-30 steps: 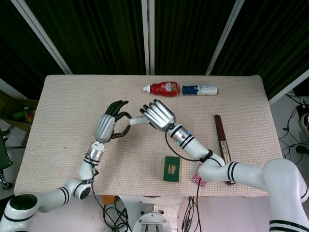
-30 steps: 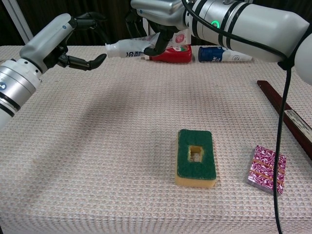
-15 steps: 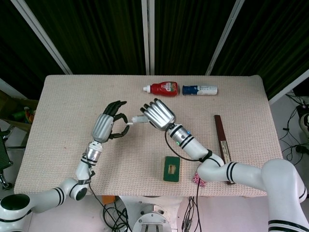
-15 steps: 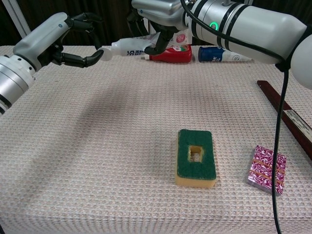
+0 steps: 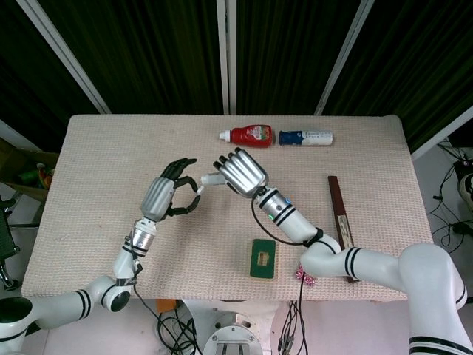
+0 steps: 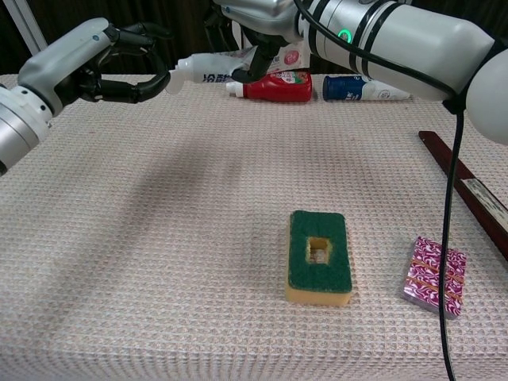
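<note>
My right hand point(image 5: 240, 171) holds a white squeeze tube point(image 6: 208, 67) level in the air above the back of the table, cap end pointing toward my left hand. That tube point(image 5: 211, 179) shows only partly under the right hand in the head view. My left hand point(image 6: 95, 63) holds the cap between the tips of its thumb and index finger. In the head view the left hand point(image 5: 168, 194) closes its thumb and index finger on the cap.
A red sauce bottle point(image 5: 251, 134) and a blue-and-white bottle point(image 5: 307, 137) lie at the table's far edge. A green sponge point(image 6: 319, 255) and a patterned packet point(image 6: 432, 276) sit near the front. A dark wooden stick point(image 6: 464, 182) lies along the right side.
The right hand has carried the tube a little higher and toward the left hand. The left hand has shifted so its fingertips now reach the cap.
</note>
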